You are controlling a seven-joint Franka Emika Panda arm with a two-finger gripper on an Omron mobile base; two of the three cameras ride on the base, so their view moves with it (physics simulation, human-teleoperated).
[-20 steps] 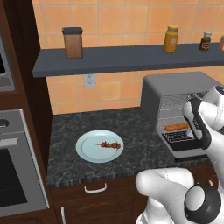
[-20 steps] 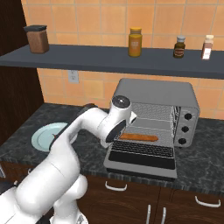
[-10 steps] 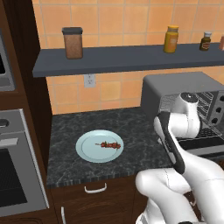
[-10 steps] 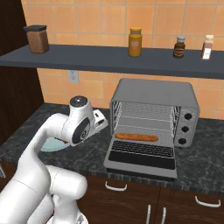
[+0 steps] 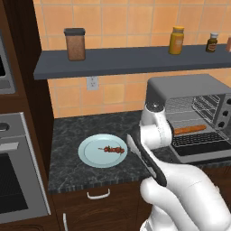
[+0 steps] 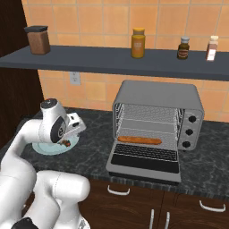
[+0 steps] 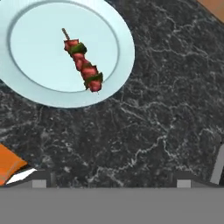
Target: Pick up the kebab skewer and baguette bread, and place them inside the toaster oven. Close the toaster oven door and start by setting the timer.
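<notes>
Kebab skewer (image 7: pixel 83 65) lies flat near the middle of a pale blue plate (image 7: pixel 124 52), its red and green chunks bunched along most of a thin stick, with a short bare end poking out at one side. The plate sits on the dark speckled worktop (image 7: pixel 166 113), well to the left of the toaster oven (image 6: pixel 156 96).

The skewer looks light and stiff along its length, but thin and low against the plate, so it would probably be hard to get under. The chunks look like the best place to take hold: they are thicker than the stick and less likely to slip, and a grip across the middle of the meat should keep it balanced. The bare tip seems too slim to pinch safely.

The hand (image 6: pixel 74 127) hangs above the worktop just beside the plate, spread wide and carrying nothing; its two dark fingertips (image 7: pixel 41 177) stand far apart at the bottom of the hand view.

The baguette (image 6: pixel 139 140) already rests on the lower rack inside the toaster oven, whose door (image 6: pixel 145 163) lies folded down and open. Jars stand on the shelf (image 6: pixel 112 60) above.
</notes>
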